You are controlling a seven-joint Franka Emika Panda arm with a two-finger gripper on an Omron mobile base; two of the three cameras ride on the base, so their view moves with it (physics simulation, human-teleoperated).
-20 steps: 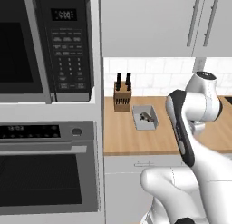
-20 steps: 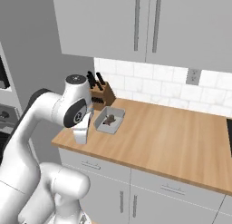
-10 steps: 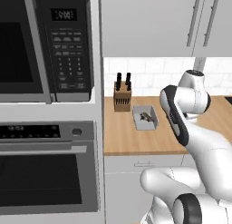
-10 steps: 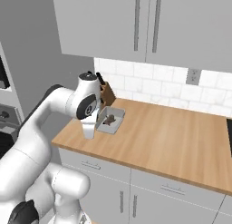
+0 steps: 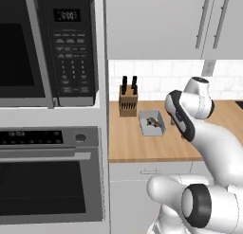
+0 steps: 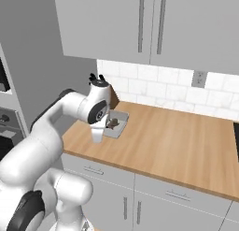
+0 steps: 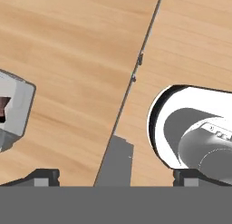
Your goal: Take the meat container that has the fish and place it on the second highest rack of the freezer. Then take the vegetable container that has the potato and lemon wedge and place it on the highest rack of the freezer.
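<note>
The arm point(image 6: 56, 118) rises from the base, folds at the elbow and bends over the left part of the worktop point(image 6: 177, 141), its wrist turned down just inside the front edge. In the left base view the forearm point(image 5: 182, 115) hangs just right of the container.

The meat container point(image 5: 152, 122) sits on the worktop near its left end, between the back wall and the front edge, with a dark piece inside; what that piece is, the frames are too coarse to tell. In the right base view the container point(image 6: 115, 124) lies just behind and beside the wrist, and whether they touch cannot be told. A knife block point(image 5: 127, 98) stands at the back left corner, against the tiled wall, just behind the container. To the left of the worktop stands a tall unit with a microwave point(image 5: 52, 48) above an oven point(image 5: 47, 176). Wall cabinets point(image 6: 144, 24) hang over the worktop, and an outlet point(image 6: 199, 78) sits in the tiles.

The gripper point(image 7: 115, 177) points down at bare wood, its fingertips point(image 7: 43, 177) spread as wide as they go, with nothing between them. A corner of the container point(image 7: 13, 109) shows at the left edge of the hand view, apart from the fingers.
</note>
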